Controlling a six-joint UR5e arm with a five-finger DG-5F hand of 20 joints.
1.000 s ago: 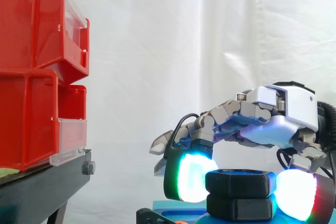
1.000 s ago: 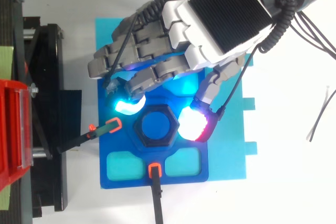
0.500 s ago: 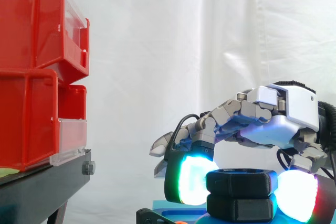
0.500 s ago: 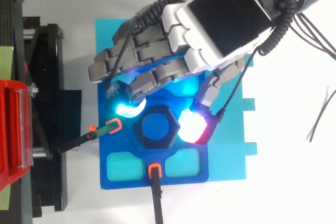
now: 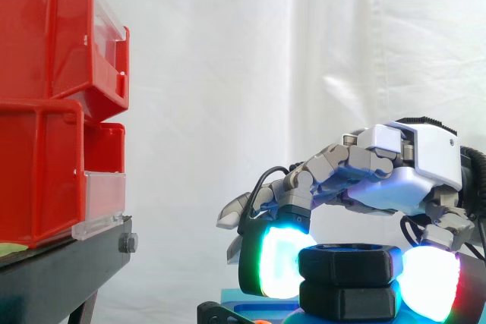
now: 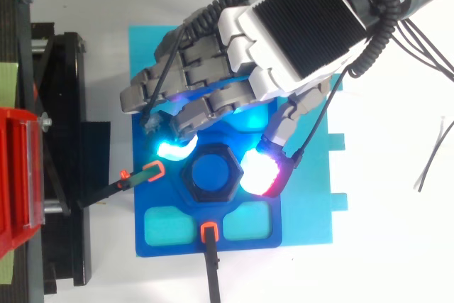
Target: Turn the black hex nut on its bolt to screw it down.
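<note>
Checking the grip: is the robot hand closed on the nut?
Shut: the robot hand pinches the black hex nut between glowing pads on opposite sides.

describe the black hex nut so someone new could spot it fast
Right of the red bins lies a dark blue plate under the hand. At its middle sits the black hex nut between the hand's glowing pads. Unlike the teal patches beside it, it is a black six-sided ring with a blue centre.

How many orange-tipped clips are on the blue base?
2 clips, top view: one left of the black hex nut, one below it on the blue base. The robot hand may hide others.
</note>
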